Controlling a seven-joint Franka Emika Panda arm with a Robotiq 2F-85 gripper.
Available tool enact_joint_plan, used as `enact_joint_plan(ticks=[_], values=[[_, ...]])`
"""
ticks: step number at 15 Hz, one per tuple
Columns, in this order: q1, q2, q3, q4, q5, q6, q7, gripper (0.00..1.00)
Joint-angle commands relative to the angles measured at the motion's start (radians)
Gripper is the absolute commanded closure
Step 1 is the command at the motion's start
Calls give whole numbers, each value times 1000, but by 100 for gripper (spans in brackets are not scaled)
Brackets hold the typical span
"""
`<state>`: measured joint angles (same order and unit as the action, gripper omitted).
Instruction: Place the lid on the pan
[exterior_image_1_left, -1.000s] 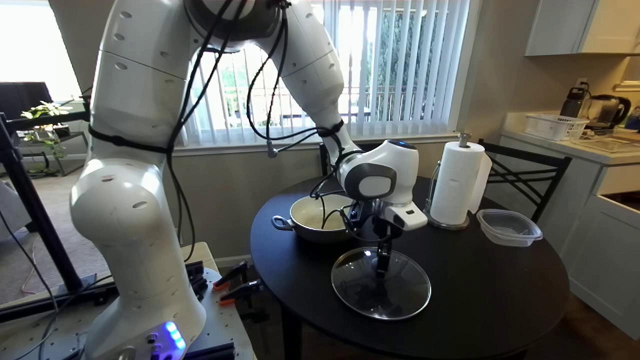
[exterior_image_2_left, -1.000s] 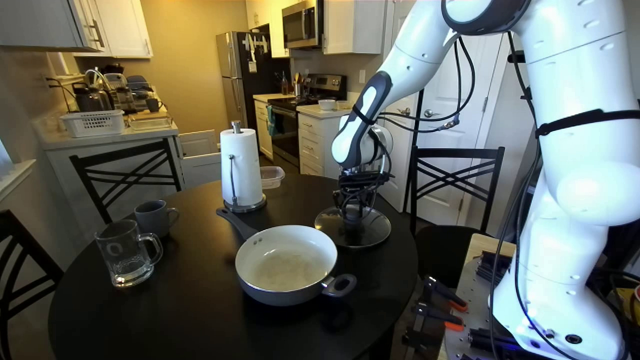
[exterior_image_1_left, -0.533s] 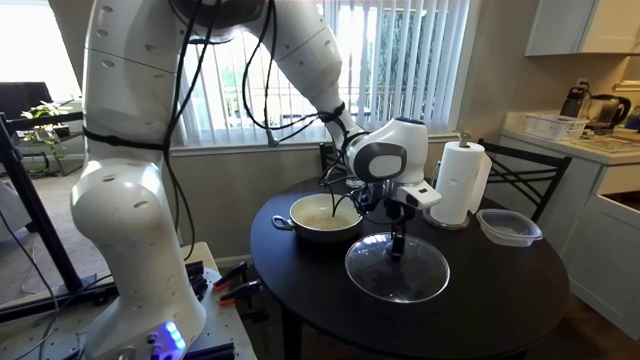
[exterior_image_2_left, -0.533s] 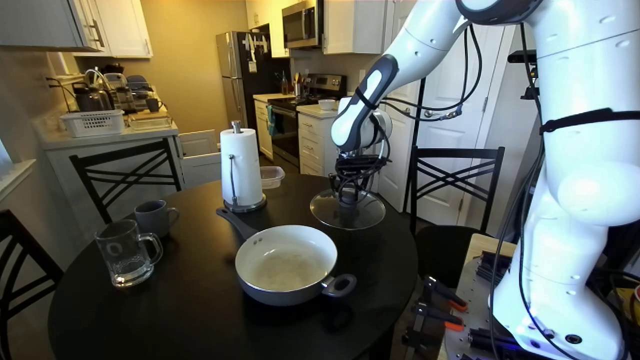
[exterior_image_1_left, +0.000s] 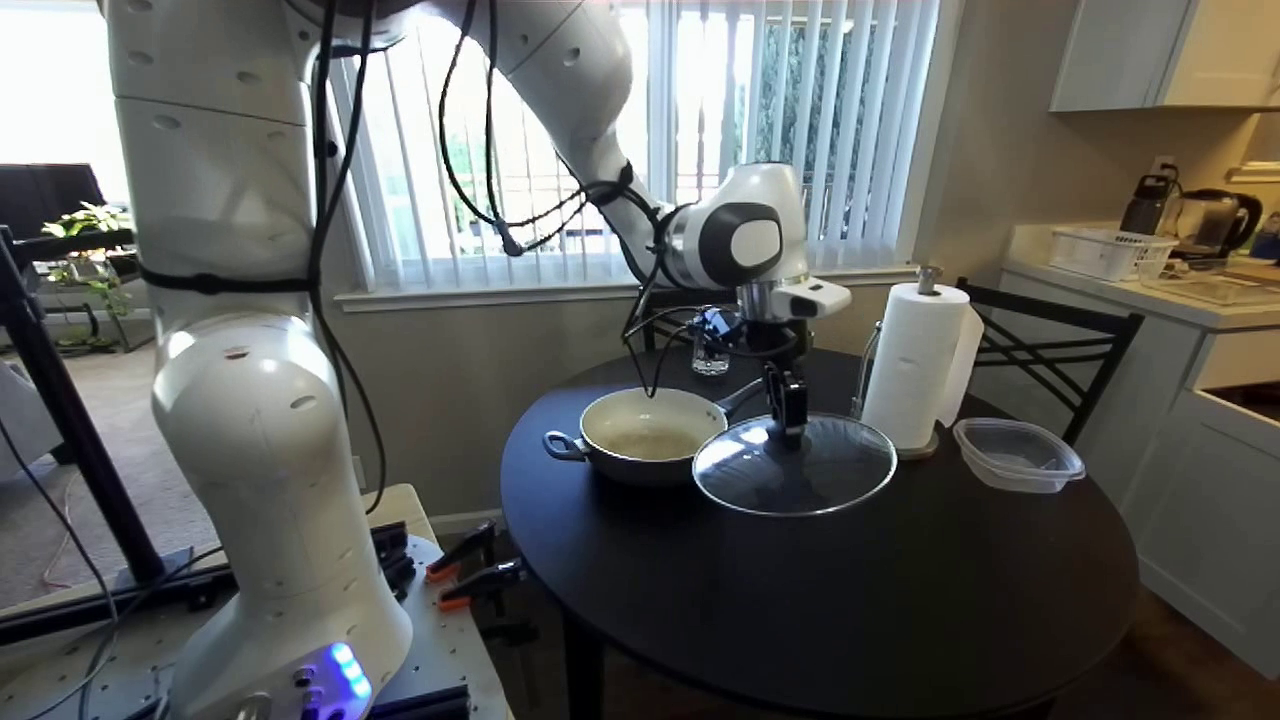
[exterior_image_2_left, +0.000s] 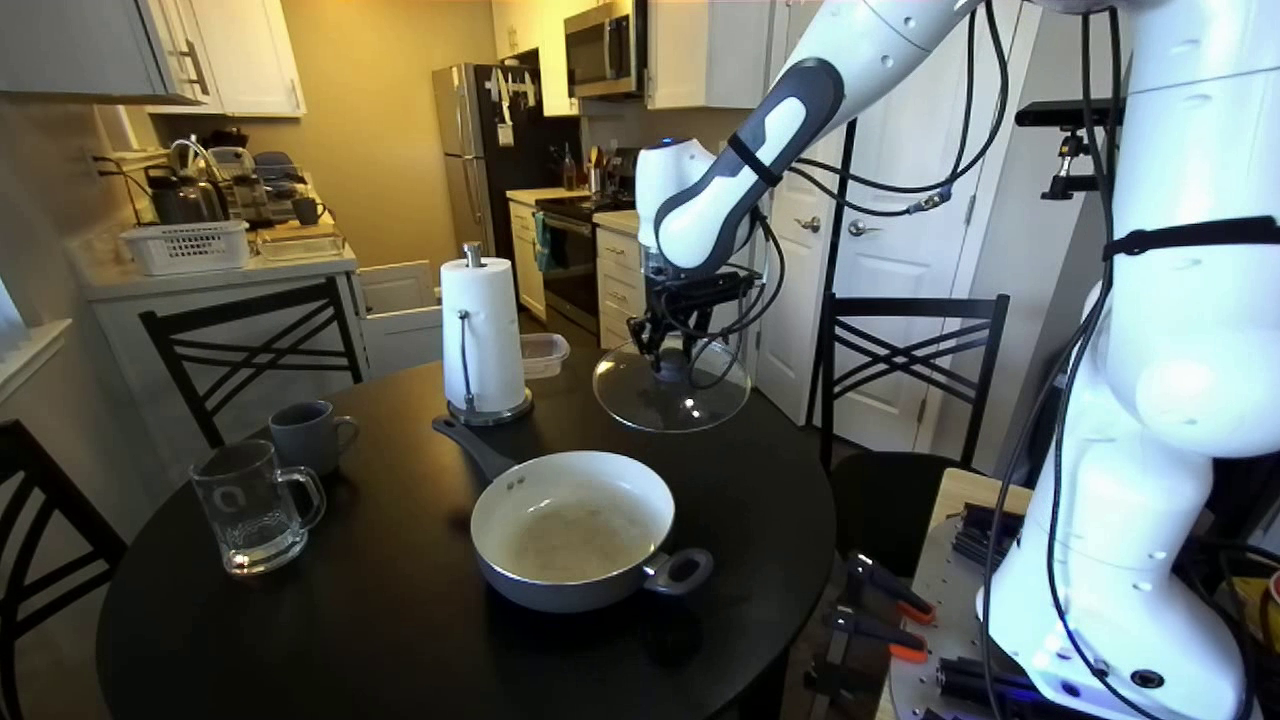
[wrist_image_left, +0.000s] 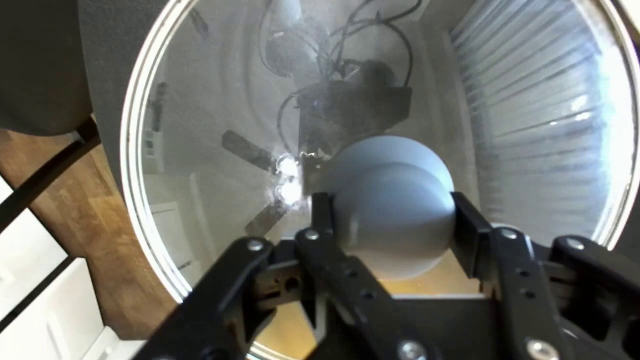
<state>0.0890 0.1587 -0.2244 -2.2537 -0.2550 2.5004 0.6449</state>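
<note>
The lid, round clear glass with a metal rim and grey knob, is in the air above the table in both exterior views. It fills much of the wrist view. My gripper is shut on the lid's knob, one finger on each side; it also shows in both exterior views. The pan, cream inside and grey outside, stands uncovered on the table in both exterior views. The lid is beside the pan, not over it. The pan does not clearly show in the wrist view.
On the round dark table stand a paper towel roll, a clear plastic container, a glass mug and a grey mug. The pan's long handle points toward the towel roll. Chairs stand around the table.
The lid has risen higher above the table, held by its knob in my gripper. It has also shifted somewhat toward the paper towel side. The pan has not moved.
</note>
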Motion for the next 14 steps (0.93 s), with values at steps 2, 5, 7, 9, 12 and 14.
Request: enact_joint_plan(ticks=[2, 5, 7, 9, 12, 14], values=[[14, -85, 105, -3, -51, -121, 2, 67], [22, -94, 169, 0, -36, -178, -12, 67], [27, -98, 204, -1, -30, -196, -14, 67], [34, -96, 233, -4, -20, -198, -14, 67], [46, -88, 269, -4, 0, -199, -22, 67], [53, -73, 286, 0, 15, -194, -24, 67]])
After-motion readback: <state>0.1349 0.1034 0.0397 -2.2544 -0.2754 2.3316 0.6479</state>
